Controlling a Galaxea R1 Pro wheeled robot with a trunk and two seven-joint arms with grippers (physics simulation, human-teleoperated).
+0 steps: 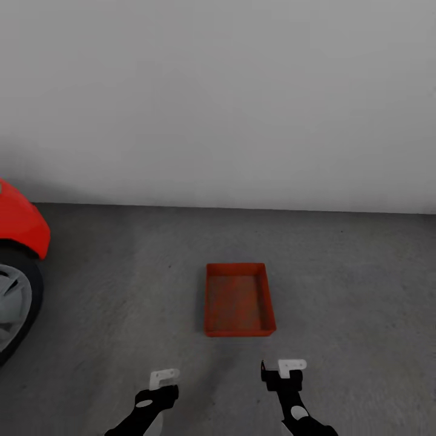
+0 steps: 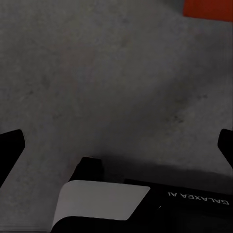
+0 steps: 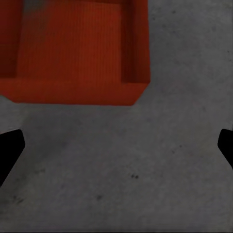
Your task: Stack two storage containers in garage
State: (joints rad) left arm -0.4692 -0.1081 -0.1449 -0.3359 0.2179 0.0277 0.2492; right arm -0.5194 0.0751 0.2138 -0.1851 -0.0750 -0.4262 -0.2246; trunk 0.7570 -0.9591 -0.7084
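One orange-red storage container [image 1: 239, 298] sits open-top on the grey concrete garage floor [image 1: 351, 284], well clear of the white wall [image 1: 242, 103] and the red car [image 1: 18, 230]. The left pincer [image 1: 163, 379] and right pincer [image 1: 290, 367] hang low just short of its near wall, both spread and holding nothing. This looks like a placed base bin with its partner not yet stacked. Leave it square and undisturbed: back the arms away without brushing the near rim [image 3: 73, 92].
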